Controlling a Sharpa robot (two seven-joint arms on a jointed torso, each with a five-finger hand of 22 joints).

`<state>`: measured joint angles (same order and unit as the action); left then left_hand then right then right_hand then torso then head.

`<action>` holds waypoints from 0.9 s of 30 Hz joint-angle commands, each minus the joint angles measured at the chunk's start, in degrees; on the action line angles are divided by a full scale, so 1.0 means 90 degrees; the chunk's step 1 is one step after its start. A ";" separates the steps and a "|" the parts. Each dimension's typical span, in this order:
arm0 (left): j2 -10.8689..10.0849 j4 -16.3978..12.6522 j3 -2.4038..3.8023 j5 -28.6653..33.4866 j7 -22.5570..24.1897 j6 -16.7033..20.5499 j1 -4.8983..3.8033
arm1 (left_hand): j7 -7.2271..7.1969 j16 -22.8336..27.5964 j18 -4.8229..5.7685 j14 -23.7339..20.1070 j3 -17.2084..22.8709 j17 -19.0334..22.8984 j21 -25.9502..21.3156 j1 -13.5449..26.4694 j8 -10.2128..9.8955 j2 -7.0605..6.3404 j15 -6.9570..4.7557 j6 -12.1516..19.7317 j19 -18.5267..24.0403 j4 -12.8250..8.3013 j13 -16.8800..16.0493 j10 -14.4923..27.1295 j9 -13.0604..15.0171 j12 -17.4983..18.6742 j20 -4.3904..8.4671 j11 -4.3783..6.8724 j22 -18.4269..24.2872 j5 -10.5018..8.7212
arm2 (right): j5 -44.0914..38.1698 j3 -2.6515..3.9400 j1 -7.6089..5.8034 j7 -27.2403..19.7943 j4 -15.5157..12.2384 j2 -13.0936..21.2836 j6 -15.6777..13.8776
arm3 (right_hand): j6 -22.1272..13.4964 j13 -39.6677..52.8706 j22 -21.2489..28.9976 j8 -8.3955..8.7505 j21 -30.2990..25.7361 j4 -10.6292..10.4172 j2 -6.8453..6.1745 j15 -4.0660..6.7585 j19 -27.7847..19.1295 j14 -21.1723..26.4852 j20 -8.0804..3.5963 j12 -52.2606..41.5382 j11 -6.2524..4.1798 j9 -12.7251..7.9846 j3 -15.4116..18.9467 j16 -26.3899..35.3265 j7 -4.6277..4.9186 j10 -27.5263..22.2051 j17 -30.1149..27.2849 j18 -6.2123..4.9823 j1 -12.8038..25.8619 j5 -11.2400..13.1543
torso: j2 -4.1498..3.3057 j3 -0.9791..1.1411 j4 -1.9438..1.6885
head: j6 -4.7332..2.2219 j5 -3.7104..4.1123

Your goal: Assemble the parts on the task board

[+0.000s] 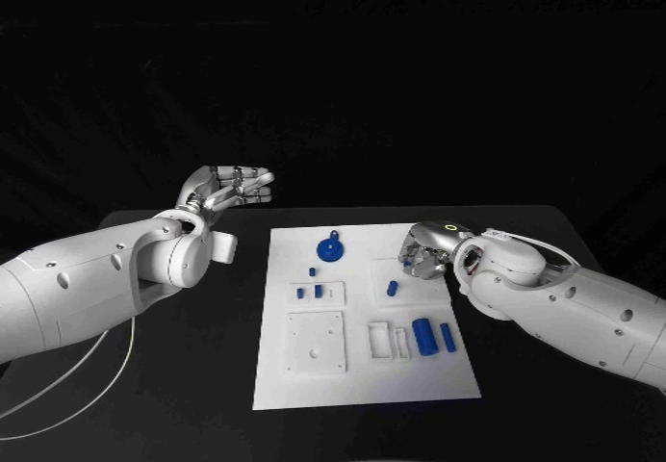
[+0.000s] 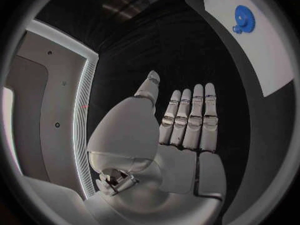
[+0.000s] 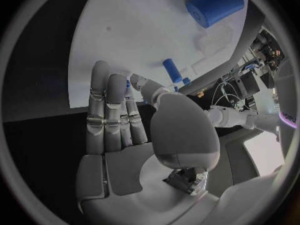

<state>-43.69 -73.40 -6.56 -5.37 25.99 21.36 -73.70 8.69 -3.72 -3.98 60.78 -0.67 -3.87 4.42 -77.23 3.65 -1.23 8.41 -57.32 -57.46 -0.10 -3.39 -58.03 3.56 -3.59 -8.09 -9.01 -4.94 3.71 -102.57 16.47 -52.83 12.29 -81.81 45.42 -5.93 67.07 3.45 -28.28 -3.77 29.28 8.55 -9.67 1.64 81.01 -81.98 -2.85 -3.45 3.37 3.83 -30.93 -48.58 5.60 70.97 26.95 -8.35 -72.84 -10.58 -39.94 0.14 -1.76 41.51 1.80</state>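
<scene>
- My left hand hovers off the board, fingers straight, holding nothing.
- My right hand is over the board's right edge, fingers curled, a small blue piece between thumb and fingertips.
- Gear lies on the board; no readable writing.

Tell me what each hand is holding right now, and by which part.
Only the right hand holds something. The left hand is raised off to the side of the task board, fingers straight, palm bare. The right hand hangs over the board, fingers curled, a small blue piece between thumb and fingertips.
</scene>
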 commanded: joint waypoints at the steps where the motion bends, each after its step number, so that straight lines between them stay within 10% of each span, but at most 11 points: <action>1: 0.0013 -0.0009 0.0007 0.0035 -0.0015 -0.0133 -0.0010 | 0.0021 0.0020 -0.0067 0.0008 0.0002 0.0004 0.0023 0.0004 0.0009 0.0063 0.0049 -0.0005 -0.0046 -0.0025 0.0005 -0.0006 0.0002 -0.0020 0.0002 -0.0039 0.0006 -0.0001 | -0.0117 -0.0040 0.0036 0.0048 0.0008 -0.0039 0.0020 | 0.0053 -0.0006 -0.0026 0.0017 0.0035 -0.0009 -0.0071 0.0034 0.0008 -0.0026 -0.0033 0.0013 -0.0010 0.0005 -0.0075 -0.0028 0.0016 0.0064 0.0013 0.0055 -0.0008 0.0043 | 0.0003 -0.0003 0.0005 | 0.0011 0.0003; 18: 0.0007 0.0006 0.0007 -0.0082 -0.0183 -0.0070 -0.0010 | 0.0009 0.0018 -0.0079 0.0028 -0.0001 0.0002 0.0038 0.0002 0.0009 0.0067 0.0042 -0.0046 -0.0077 -0.0022 0.0005 -0.0023 0.0002 -0.0024 0.0007 -0.0032 0.0033 0.0001 | -0.0574 -0.0138 0.0051 0.0408 0.0011 -0.0061 0.0185 | 0.0639 0.0036 -0.0462 0.0003 0.0264 0.0371 0.0090 0.0226 -0.0099 -0.0044 -0.0228 -0.0001 -0.0230 0.0101 -0.0611 -0.0022 -0.0122 0.0883 0.0097 0.0183 -0.0225 0.0114 | 0.0004 -0.0001 0.0004 | 0.0027 0.0002; 27: 0.0005 0.0036 0.0007 -0.0168 -0.0315 0.0045 -0.0010 | 0.0022 0.0020 -0.0022 -0.0008 -0.0040 0.0002 0.0005 0.0068 0.0014 -0.0148 0.0054 -0.0016 0.0034 0.0298 0.0005 0.0005 0.0005 -0.0024 -0.0002 -0.0043 0.0068 -0.0014 | -0.0911 -0.0150 0.0063 0.0704 -0.0002 -0.0070 -0.0034 | 0.0720 0.0036 -0.0539 0.0005 0.0231 0.0440 0.0158 0.0300 -0.0017 -0.0077 -0.0320 -0.0005 -0.0277 0.0220 -0.0930 -0.0017 -0.0160 0.1030 0.0157 0.0260 -0.0233 0.0867 | 0.0005 -0.0005 -0.0001 | 0.0025 0.0034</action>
<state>-43.71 -73.06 -6.57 -6.00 23.85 21.19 -73.70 8.69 -3.72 -3.98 60.99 -1.02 -3.88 4.42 -76.49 3.65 -1.97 8.62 -57.32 -57.43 2.28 -3.40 -58.03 3.56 -3.59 -8.08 -9.01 -4.37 3.71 -108.03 15.45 -52.75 16.12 -82.16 44.66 -7.41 73.32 3.41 -33.04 -3.44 31.47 12.50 -8.89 3.86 80.86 -82.78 -5.44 -3.28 2.15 5.77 -39.15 -48.93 4.12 78.19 28.29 -5.71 -74.52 -2.88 -39.89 0.08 -1.73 41.77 2.08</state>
